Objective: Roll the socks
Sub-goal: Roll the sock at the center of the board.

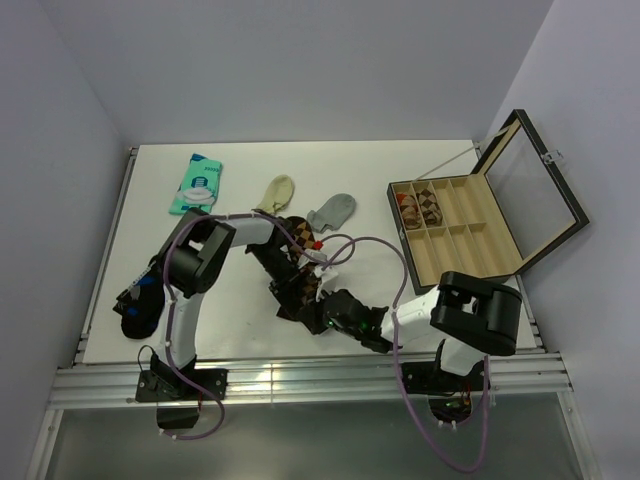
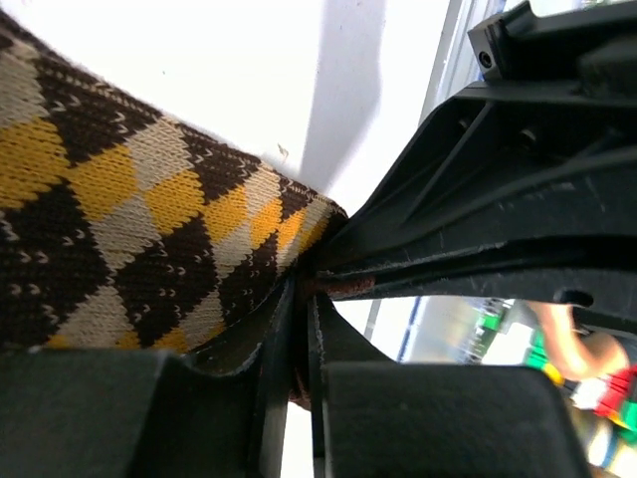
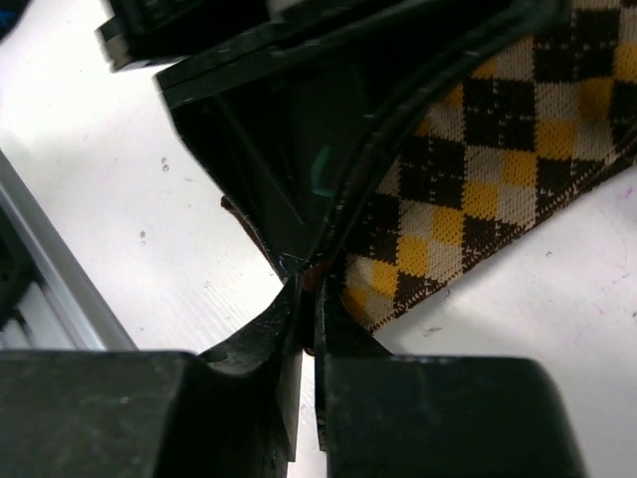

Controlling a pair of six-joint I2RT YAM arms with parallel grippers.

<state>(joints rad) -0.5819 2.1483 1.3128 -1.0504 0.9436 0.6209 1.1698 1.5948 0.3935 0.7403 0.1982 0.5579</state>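
Observation:
The long dark-brown argyle sock (image 1: 296, 252) lies on the white table in the middle. Both grippers meet at its near end. My left gripper (image 1: 291, 291) is shut on the sock's edge; in the left wrist view (image 2: 304, 299) a thin fold of the sock (image 2: 129, 229) sits between the closed jaws. My right gripper (image 1: 318, 312) is shut on the same end (image 3: 309, 289), with the sock (image 3: 478, 179) spreading to the right. The cream sock (image 1: 278, 192) and grey sock (image 1: 332, 211) lie flat farther back.
A teal-and-white packet (image 1: 197, 183) lies at the back left. An open compartment box (image 1: 462, 235) with its lid raised stands at the right, with a rolled argyle sock (image 1: 420, 207) in one cell. A dark bundle (image 1: 140, 306) lies by the left edge.

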